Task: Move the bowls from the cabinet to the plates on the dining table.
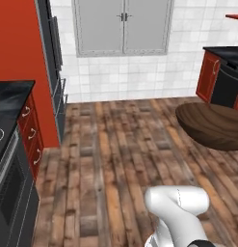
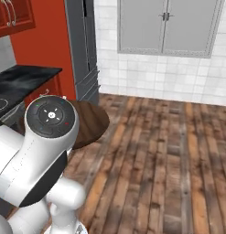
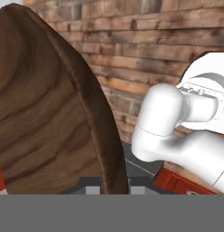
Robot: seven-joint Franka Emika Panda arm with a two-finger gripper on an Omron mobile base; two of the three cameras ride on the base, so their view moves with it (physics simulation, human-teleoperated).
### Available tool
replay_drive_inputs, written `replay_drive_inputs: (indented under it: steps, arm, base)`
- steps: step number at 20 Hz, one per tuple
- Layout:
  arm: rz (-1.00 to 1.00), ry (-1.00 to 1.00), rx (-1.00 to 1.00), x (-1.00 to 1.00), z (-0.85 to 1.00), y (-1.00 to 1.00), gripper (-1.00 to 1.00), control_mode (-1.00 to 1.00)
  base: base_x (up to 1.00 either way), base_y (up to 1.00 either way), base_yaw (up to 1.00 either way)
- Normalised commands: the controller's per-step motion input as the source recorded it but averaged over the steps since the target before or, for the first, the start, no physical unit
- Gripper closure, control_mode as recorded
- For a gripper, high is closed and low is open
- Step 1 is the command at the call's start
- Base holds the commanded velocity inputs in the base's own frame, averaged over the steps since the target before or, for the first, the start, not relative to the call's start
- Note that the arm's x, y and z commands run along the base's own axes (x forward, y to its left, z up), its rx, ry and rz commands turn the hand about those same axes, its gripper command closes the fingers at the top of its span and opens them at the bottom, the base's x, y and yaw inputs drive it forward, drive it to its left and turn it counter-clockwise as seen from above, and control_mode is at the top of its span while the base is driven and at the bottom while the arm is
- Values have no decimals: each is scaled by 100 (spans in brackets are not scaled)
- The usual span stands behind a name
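now: wooden bowl in transit

you see the claw (image 3: 114,189) pinched narrow on the rim of the dark wooden bowl (image 3: 50,104), which is carried clear above the plank floor (image 1: 115,144), presumably toward the plates. the bowl (image 1: 214,126) looks empty. the stove desk (image 2: 23,77) stands beside it.

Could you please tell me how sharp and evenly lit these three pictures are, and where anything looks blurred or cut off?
Left base view: flat, even light, soft render; the wooden bowl is cut by the right edge. Right base view: similar light, the arm hides part of the bowl. Hand view: the bowl looms very close, its grain coarse and smeared, no glare.
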Motion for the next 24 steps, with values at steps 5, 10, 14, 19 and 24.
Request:
replay_drive_inputs:
  steps: [5,10,14,19,24]
  arm:
    - [0,0,0,0,0,0,100,100]
    - [0,0,0,0,0,0,100,100]
    - [0,0,0,0,0,0,100,100]
    - [0,0,0,0,0,0,100,100]
    - [0,0,0,0,0,0,100,100]
  base:
    - [100,2,-15]
    - [100,4,-16]
    - [100,2,-17]
    - [87,-11,-36]
    - [46,-31,-62]
